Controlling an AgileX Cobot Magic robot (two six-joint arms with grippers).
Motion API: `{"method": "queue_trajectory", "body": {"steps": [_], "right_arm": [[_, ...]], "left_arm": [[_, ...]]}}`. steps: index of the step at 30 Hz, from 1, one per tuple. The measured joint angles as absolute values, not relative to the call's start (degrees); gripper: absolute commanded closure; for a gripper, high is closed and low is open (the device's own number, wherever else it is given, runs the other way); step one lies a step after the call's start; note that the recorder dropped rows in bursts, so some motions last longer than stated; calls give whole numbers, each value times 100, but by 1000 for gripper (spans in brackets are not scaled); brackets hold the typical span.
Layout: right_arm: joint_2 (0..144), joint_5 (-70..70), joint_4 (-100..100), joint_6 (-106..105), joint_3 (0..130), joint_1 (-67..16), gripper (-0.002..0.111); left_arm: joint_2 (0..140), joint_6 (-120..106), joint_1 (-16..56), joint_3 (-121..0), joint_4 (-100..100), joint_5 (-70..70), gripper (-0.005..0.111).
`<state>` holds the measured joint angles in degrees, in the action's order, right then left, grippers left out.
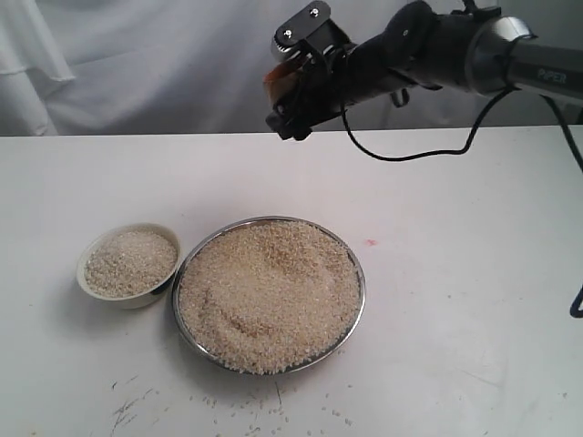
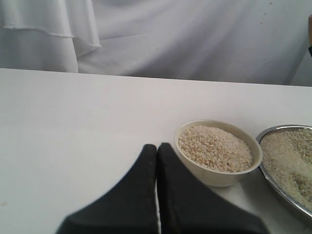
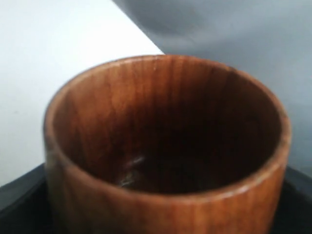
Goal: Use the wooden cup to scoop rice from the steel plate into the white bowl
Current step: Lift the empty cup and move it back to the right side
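Note:
The steel plate sits at the table's middle front, heaped with rice. Just left of it stands the white bowl, holding rice close to its rim. My right gripper hangs high above the table's back, holding the wooden cup. In the right wrist view the cup fills the picture, with an open mouth and a dark, empty inside. My left gripper is shut, with nothing in it, high over the table beside the bowl. The plate's rim shows beyond.
Several loose grains lie scattered on the white table in front of the plate. A small pink mark is to the plate's right. White cloth hangs behind the table. A black cable droops from the right arm.

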<state>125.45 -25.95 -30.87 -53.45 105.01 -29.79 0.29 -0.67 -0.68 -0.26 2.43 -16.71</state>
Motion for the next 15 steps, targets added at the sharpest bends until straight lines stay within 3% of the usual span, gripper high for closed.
{"method": "queue_trajectory", "body": {"steps": [5, 15], "right_arm": [[12314, -2015, -1508, -3234, 10501, -2976, 108], [12046, -807, -403, -1220, 10146, -2976, 108]], "left_arm": [[29, -67, -68, -26, 243, -1671, 107], [29, -67, -68, -26, 243, -1671, 107]]}}
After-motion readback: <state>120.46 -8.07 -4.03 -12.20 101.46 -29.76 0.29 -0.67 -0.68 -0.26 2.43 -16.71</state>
